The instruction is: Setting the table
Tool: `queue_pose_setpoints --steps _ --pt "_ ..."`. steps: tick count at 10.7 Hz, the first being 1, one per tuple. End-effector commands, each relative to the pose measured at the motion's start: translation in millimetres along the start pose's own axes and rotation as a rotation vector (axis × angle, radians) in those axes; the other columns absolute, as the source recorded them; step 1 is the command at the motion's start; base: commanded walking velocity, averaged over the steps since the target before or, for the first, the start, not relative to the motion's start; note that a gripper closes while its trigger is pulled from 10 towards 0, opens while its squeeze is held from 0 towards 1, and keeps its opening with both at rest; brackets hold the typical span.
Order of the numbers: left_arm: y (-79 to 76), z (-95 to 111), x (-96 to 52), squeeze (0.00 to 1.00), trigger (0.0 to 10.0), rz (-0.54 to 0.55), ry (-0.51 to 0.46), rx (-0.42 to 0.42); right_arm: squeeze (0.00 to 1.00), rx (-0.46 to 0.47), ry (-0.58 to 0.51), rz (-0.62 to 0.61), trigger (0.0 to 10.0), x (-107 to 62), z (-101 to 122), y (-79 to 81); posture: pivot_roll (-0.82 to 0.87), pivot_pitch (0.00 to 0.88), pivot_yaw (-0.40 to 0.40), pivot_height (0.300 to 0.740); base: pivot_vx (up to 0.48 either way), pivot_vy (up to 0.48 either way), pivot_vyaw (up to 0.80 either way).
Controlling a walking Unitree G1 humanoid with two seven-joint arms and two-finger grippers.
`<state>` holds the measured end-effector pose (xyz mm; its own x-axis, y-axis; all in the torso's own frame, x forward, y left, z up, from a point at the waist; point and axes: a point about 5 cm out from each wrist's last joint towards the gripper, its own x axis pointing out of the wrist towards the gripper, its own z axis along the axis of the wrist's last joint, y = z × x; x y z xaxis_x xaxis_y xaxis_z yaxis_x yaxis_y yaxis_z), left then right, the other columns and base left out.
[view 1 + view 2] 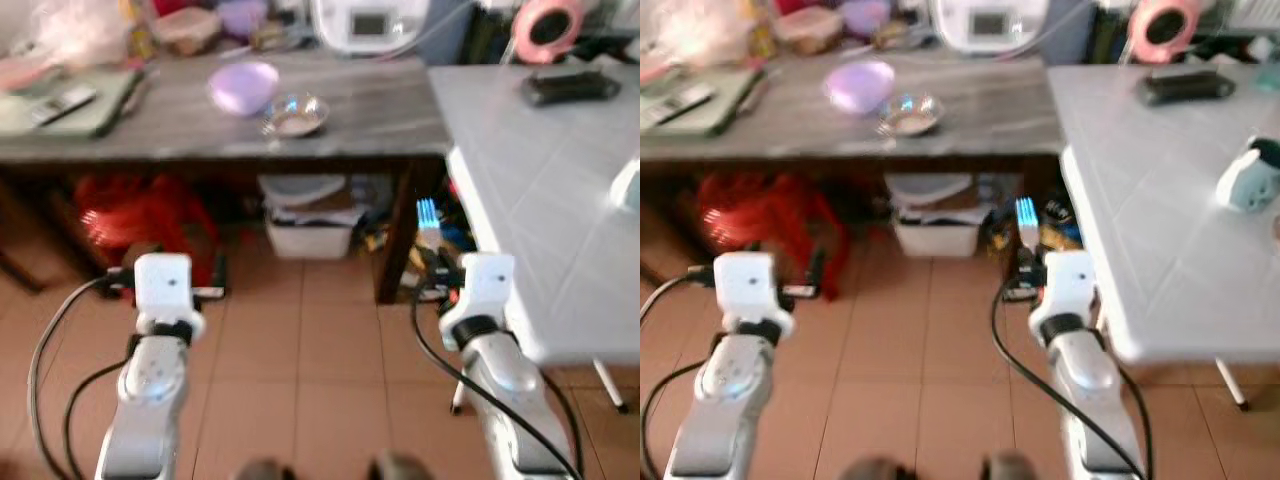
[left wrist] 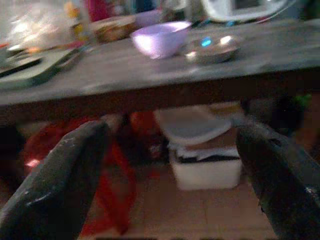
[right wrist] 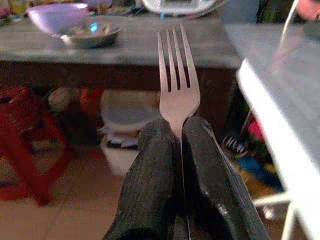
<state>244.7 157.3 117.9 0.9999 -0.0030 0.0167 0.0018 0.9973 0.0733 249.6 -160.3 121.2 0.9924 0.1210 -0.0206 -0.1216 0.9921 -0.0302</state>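
Fork [image 3: 177, 85], silvery, four tines up, pinched in closed right hand [image 3: 181, 145]; left hand [image 2: 170, 165] wide open, empty.

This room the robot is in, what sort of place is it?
Probably a home kitchen or dining corner: a lilac bowl and metal dish on a cluttered dark counter, beside a white table; the right gripper holds a fork.

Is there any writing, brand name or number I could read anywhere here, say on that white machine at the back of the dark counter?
No text can be read in these pictures.
White appliance: it has a small grey display panel, too blurred to read.
Flat things on the green mat: too blurred to tell any marks.
Fork in the right gripper: no stamp or brand visible.
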Motion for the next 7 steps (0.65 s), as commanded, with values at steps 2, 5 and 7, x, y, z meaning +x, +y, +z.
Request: queue_pose_setpoints --steps 2,5,7 --pt "-3.9 4 1.8 0.00 10.0 -0.013 -0.008 -0.006 0.00 -0.017 -0.062 0.021 3.1 6.9 14 2.6 0.01 0.068 0.055 0.740 0.480 0.000 0.00" --pt "-1.2 7 3.9 0.00 10.0 0.001 -0.015 0.003 0.00 -0.050 -0.112 0.070 10.0 10.5 23 9.3 0.02 0.075 0.048 0.740 0.480 0.000 0.27" --pt "-1.1 7 3.6 0.00 10.0 -0.008 -0.013 0.008 0.00 -0.026 -0.105 0.049 10.0 11.8 22 8.8 0.02 0.084 0.050 0.740 0.480 0.000 0.68"
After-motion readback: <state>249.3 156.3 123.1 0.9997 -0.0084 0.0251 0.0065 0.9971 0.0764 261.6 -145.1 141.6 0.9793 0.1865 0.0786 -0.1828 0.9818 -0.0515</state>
